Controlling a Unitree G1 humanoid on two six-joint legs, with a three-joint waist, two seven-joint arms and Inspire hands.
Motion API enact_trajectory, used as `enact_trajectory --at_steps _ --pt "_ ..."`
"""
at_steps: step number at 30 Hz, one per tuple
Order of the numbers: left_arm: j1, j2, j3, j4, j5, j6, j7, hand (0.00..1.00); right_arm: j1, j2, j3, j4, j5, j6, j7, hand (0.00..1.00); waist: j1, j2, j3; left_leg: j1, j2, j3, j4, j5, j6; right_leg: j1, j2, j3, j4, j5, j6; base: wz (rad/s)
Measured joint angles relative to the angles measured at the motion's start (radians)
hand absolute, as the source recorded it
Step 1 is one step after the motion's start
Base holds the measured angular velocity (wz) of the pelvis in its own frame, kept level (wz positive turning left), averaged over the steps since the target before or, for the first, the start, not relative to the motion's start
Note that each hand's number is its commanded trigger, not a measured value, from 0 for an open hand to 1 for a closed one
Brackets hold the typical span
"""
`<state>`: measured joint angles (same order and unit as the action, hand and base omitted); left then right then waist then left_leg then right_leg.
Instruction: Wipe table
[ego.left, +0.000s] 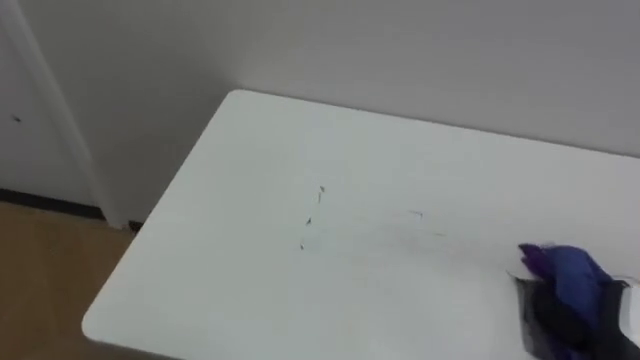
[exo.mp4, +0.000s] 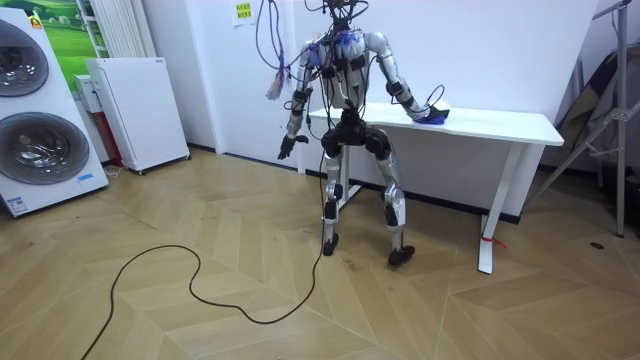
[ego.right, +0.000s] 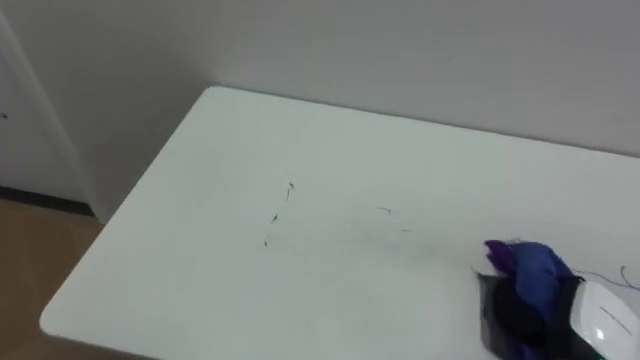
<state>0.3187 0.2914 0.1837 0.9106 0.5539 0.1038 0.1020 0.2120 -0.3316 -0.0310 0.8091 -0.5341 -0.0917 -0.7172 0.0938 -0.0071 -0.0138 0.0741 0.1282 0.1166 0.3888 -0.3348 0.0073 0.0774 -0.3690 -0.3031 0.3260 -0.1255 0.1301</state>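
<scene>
The white table (ego.left: 250, 150) stands against a pale wall. Thin dark marks (ego.left: 312, 218) run across its middle, with a fainter one (ego.left: 416, 213) to their right. My right hand (ego.left: 560, 318) rests on the tabletop at the lower right, shut on a bunched blue cloth (ego.left: 568, 272) that bulges out ahead of its fingers. The cloth lies well to the right of the marks. In the room view I stand at the table's (exo.mp4: 500, 125) left end with that arm reaching onto the top and the cloth (exo.mp4: 436, 115) under it. My left hand (exo.mp4: 287, 150) hangs open at my side.
The table's left end and rounded corner (ego.left: 232, 96) lie near a wall, with wooden floor (ego.left: 50, 260) below. In the room view, washing machines (exo.mp4: 35, 110) and a white cabinet (exo.mp4: 135, 105) stand at the left and a folded stand (exo.mp4: 605, 110) at the right.
</scene>
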Motion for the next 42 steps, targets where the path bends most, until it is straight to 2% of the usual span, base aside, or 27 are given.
enact_trajectory --at_steps 3,5,6,7,8,9,10,11,12,13,14,15,16,17,19,21,22,25,26,29,33,36,38,39,40,41,42 --pt "-0.019 -0.010 -0.076 0.005 -0.004 0.000 0.003 0.00 -0.021 0.042 0.012 -0.023 0.005 0.012 0.001 1.00 0.019 -0.016 0.0015 -0.008 0.031 -0.011 0.029 -0.011 -0.036 0.024 0.020 0.005 -0.066 0.052 -0.002 0.04" --pt "-0.051 -0.038 -0.091 0.036 -0.008 -0.002 0.003 0.00 -0.107 0.094 0.035 -0.050 -0.022 0.070 0.021 1.00 0.084 -0.016 0.0025 -0.012 0.079 0.020 0.042 -0.003 -0.087 -0.016 0.052 0.000 -0.058 0.051 -0.004 -0.75" --pt "-0.060 -0.045 -0.091 0.048 -0.007 -0.002 0.003 0.00 -0.147 0.101 0.054 -0.052 -0.039 0.085 0.037 1.00 0.097 -0.016 0.0028 -0.015 0.091 0.019 0.041 -0.003 -0.102 -0.032 0.063 0.002 -0.045 0.049 -0.006 -0.90" --pt "-0.072 -0.054 -0.094 0.077 -0.010 -0.003 0.003 0.00 -0.233 0.118 0.099 -0.051 -0.074 0.107 0.083 1.00 0.112 -0.017 0.0042 -0.029 0.114 0.013 0.039 0.005 -0.138 -0.059 0.084 -0.005 -0.007 0.048 -0.009 -0.71" --pt "-0.089 -0.068 -0.098 0.090 -0.015 -0.004 0.003 0.00 -0.316 0.129 0.127 -0.052 -0.135 0.110 0.132 1.00 0.124 -0.008 0.0071 -0.049 0.143 0.005 0.035 0.017 -0.176 -0.085 0.111 -0.049 0.034 0.002 0.032 -0.51" --pt "-0.099 -0.080 -0.107 0.090 -0.021 -0.005 0.003 0.00 -0.352 0.128 0.138 -0.055 -0.169 0.109 0.152 1.00 0.128 0.012 0.0150 -0.057 0.161 -0.010 0.029 0.028 -0.198 -0.106 0.128 -0.071 0.074 -0.012 0.003 -0.03" --pt "-0.115 -0.090 -0.127 0.084 -0.031 -0.021 0.002 0.00 -0.392 0.125 0.155 -0.089 -0.219 0.109 0.187 1.00 0.129 0.024 0.0260 -0.083 0.182 -0.037 -0.006 0.068 -0.223 -0.158 0.142 -0.096 0.137 -0.066 -0.030 0.46" --pt "-0.115 -0.102 -0.129 0.067 -0.029 -0.036 0.003 0.00 -0.406 0.119 0.156 -0.123 -0.263 0.106 0.203 1.00 0.124 0.011 0.0276 -0.118 0.190 -0.034 -0.020 0.114 -0.194 -0.201 0.141 -0.106 0.187 -0.115 -0.050 0.66" --pt "-0.111 -0.106 -0.129 0.063 -0.028 -0.040 0.003 0.00 -0.405 0.112 0.157 -0.133 -0.269 0.099 0.206 1.00 0.117 0.013 0.0294 -0.133 0.189 -0.028 -0.017 0.135 -0.175 -0.210 0.144 -0.111 0.197 -0.130 -0.061 0.76" --pt "-0.092 -0.107 -0.129 0.059 -0.024 -0.040 0.003 0.00 -0.400 0.106 0.159 -0.140 -0.271 0.088 0.208 1.00 0.113 0.013 0.0294 -0.150 0.174 -0.004 -0.003 0.164 -0.165 -0.214 0.152 -0.112 0.199 -0.149 -0.078 0.81" --pt "-0.064 -0.106 -0.119 0.044 -0.025 -0.031 0.002 0.00 -0.380 0.098 0.160 -0.149 -0.278 0.081 0.216 1.00 0.097 0.012 0.0285 -0.162 0.143 0.025 0.021 0.175 -0.159 -0.204 0.165 -0.107 0.195 -0.169 -0.087 0.83" --pt "-0.044 -0.104 -0.114 0.036 -0.026 -0.025 0.002 0.00 -0.362 0.089 0.158 -0.158 -0.277 0.075 0.215 1.00 0.088 0.010 0.0298 -0.165 0.128 0.039 0.033 0.174 -0.159 -0.195 0.171 -0.104 0.190 -0.175 -0.094 0.90" --pt "-0.003 -0.098 -0.101 0.031 -0.026 -0.017 0.003 0.00 -0.324 0.067 0.153 -0.159 -0.277 0.053 0.199 1.00 0.073 0.006 0.0301 -0.158 0.095 0.047 0.039 0.174 -0.158 -0.174 0.183 -0.088 0.179 -0.183 -0.107 0.74" --pt "0.036 -0.091 -0.092 0.030 -0.024 -0.007 0.003 0.00 -0.283 0.046 0.127 -0.159 -0.272 0.025 0.180 1.00 0.072 0.025 0.0286 -0.132 0.064 0.048 0.033 0.172 -0.154 -0.147 0.202 -0.068 0.153 -0.183 -0.115 0.58" --pt "0.098 -0.088 -0.038 0.032 0.000 0.002 0.003 0.00 -0.223 0.020 0.081 -0.159 -0.260 -0.011 0.146 1.00 0.071 0.032 0.0280 -0.074 0.027 0.050 -0.009 0.171 -0.152 -0.109 0.231 -0.025 0.105 -0.175 -0.128 0.18" --pt "0.145 -0.082 0.034 0.032 0.030 0.005 0.003 0.00 -0.161 0.007 0.012 -0.159 -0.256 -0.050 0.114 1.00 0.065 0.036 0.0213 -0.020 -0.003 0.056 -0.070 0.171 -0.143 -0.089 0.253 0.023 0.065 -0.165 -0.138 0.01" --pt "0.173 -0.082 0.076 0.032 0.032 0.012 0.004 0.00 -0.128 0.003 -0.023 -0.158 -0.251 -0.061 0.094 1.00 0.064 0.036 0.0104 0.017 -0.021 0.069 -0.120 0.173 -0.129 -0.088 0.267 0.057 0.052 -0.159 -0.145 -0.03" --pt "0.187 -0.083 0.122 0.031 0.063 0.021 0.004 0.00 -0.060 -0.001 -0.108 -0.150 -0.233 -0.091 0.051 1.00 0.015 0.037 0.0058 0.070 -0.027 0.103 -0.207 0.186 -0.112 -0.057 0.303 0.103 0.019 -0.150 -0.150 0.18" --pt "0.177 -0.089 0.129 0.023 0.077 0.020 0.002 0.00 -0.052 -0.003 -0.133 -0.123 -0.236 -0.093 0.033 1.00 0.010 0.031 0.0006 0.075 -0.030 0.109 -0.210 0.186 -0.112 -0.054 0.305 0.119 0.017 -0.149 -0.149 0.09" --pt "0.131 -0.093 0.126 -0.028 0.094 0.019 -0.003 0.00 -0.042 -0.013 -0.158 -0.077 -0.223 -0.090 0.024 1.00 -0.019 0.013 -0.0033 0.076 -0.040 0.098 -0.208 0.181 -0.103 -0.039 0.301 0.128 0.004 -0.143 -0.138 0.12" --pt "0.051 -0.097 0.090 -0.071 0.073 0.017 0.007 0.00 -0.059 -0.009 -0.130 -0.077 -0.206 -0.020 0.061 1.00 -0.005 0.001 -0.0095 0.090 -0.046 0.098 -0.219 0.175 -0.094 -0.036 0.299 0.141 -0.003 -0.125 -0.129 -0.15" --pt "0.015 -0.103 0.006 -0.075 0.067 0.012 0.026 0.00 -0.123 0.013 -0.070 -0.112 -0.202 0.095 0.123 1.00 0.012 -0.006 -0.0072 0.106 -0.045 0.100 -0.230 0.172 -0.089 -0.038 0.303 0.153 -0.013 -0.106 -0.129 -0.42" --pt "-0.003 -0.111 -0.036 -0.065 0.068 0.014 0.028 0.00 -0.168 0.036 0.018 -0.167 -0.219 0.171 0.201 1.00 0.064 -0.008 -0.0032 0.117 -0.037 0.099 -0.238 0.171 -0.089 -0.052 0.312 0.163 -0.014 -0.087 -0.133 -0.74" --pt "-0.009 -0.111 -0.044 -0.056 0.067 0.017 0.028 0.00 -0.185 0.044 0.052 -0.192 -0.228 0.191 0.229 1.00 0.081 -0.008 -0.0024 0.117 -0.034 0.099 -0.239 0.171 -0.089 -0.059 0.315 0.163 -0.014 -0.082 -0.135 -0.73" --pt "-0.026 -0.111 -0.059 -0.031 0.064 0.018 0.028 0.00 -0.230 0.064 0.130 -0.232 -0.252 0.213 0.288 1.00 0.107 -0.007 0.0038 0.113 -0.028 0.093 -0.238 0.170 -0.089 -0.067 0.318 0.154 -0.015 -0.070 -0.140 -0.46" --pt "-0.034 -0.111 -0.081 -0.016 0.065 0.022 0.027 0.00 -0.278 0.082 0.210 -0.280 -0.271 0.218 0.343 1.00 0.114 -0.004 0.0156 0.102 -0.024 0.068 -0.239 0.169 -0.090 -0.079 0.320 0.139 -0.016 -0.063 -0.144 -0.23" --pt "-0.033 -0.111 -0.092 -0.016 0.064 0.023 0.025 0.00 -0.302 0.098 0.240 -0.296 -0.286 0.217 0.365 1.00 0.116 -0.003 0.0203 0.093 -0.022 0.063 -0.240 0.167 -0.092 -0.085 0.322 0.135 -0.016 -0.061 -0.143 0.22"
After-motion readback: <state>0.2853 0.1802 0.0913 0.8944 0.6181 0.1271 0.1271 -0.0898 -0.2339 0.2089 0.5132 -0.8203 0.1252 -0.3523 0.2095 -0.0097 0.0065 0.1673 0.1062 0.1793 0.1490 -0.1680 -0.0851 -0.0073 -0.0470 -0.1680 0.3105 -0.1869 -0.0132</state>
